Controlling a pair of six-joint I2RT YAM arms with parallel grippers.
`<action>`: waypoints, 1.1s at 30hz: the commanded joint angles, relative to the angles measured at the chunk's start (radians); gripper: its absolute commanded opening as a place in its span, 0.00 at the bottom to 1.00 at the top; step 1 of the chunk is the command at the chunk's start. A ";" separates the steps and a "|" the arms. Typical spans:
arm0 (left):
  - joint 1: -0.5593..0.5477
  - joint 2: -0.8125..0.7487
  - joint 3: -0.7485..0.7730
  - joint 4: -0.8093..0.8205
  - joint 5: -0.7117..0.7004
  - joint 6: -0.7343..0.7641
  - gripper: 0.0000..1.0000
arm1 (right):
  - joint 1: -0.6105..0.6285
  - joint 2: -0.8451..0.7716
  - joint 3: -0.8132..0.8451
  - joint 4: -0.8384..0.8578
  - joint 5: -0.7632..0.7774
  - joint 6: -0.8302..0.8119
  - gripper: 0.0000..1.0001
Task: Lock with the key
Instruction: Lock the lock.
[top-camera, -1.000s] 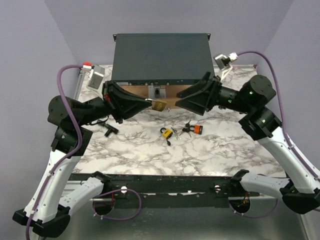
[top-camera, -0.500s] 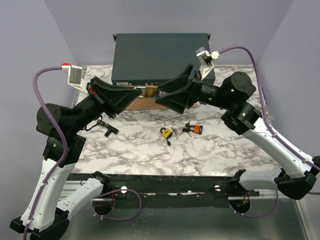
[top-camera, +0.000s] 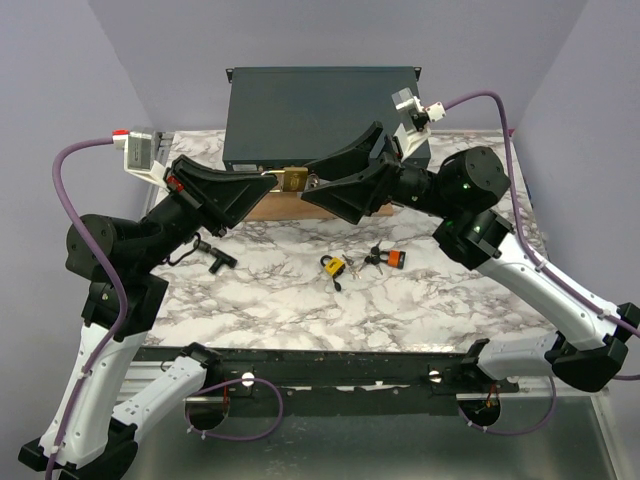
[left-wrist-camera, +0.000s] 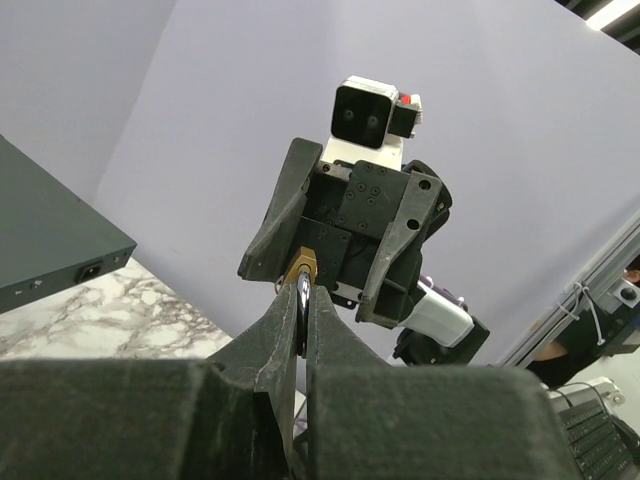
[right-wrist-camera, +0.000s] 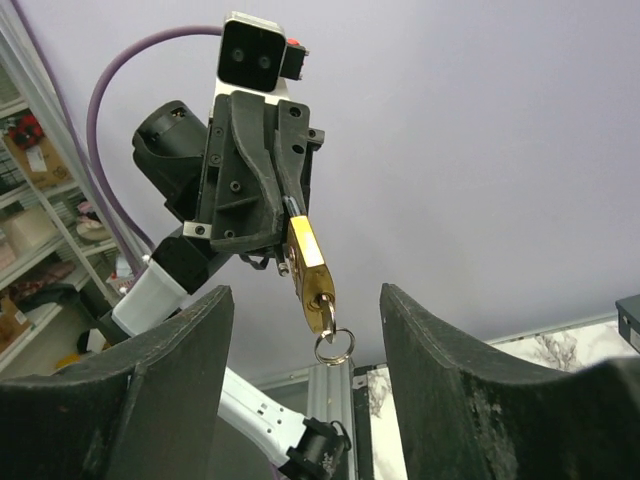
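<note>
Two arms meet mid-air: left fingers (top-camera: 272, 181) pinch the brass padlock (top-camera: 293, 180); right fingers (top-camera: 318, 184) face it, wide and empty. The key (top-camera: 397, 258) sits in the padlock's keyhole, untouched. Still presenting, I judge; next, right must grip the key.

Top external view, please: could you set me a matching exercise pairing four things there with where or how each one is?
Things:
1. brass padlock
2. key
3. yellow padlock
4. right gripper

Places or states:
A. open, up in the air
B. in the brass padlock's keyhole
C. clamped in the shut left gripper
D. on the table, just left of the dark keys

Pairs: 1-C, 2-B, 3-D, 4-A.
</note>
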 joint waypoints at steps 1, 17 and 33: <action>-0.001 -0.002 0.010 0.025 -0.013 -0.021 0.00 | 0.016 0.018 0.038 0.043 0.025 -0.026 0.59; 0.000 0.002 -0.002 0.027 -0.012 -0.019 0.00 | 0.053 0.034 0.053 0.022 0.043 -0.034 0.34; 0.000 0.009 -0.011 0.030 -0.002 -0.020 0.00 | 0.064 0.036 0.063 0.006 0.047 -0.035 0.23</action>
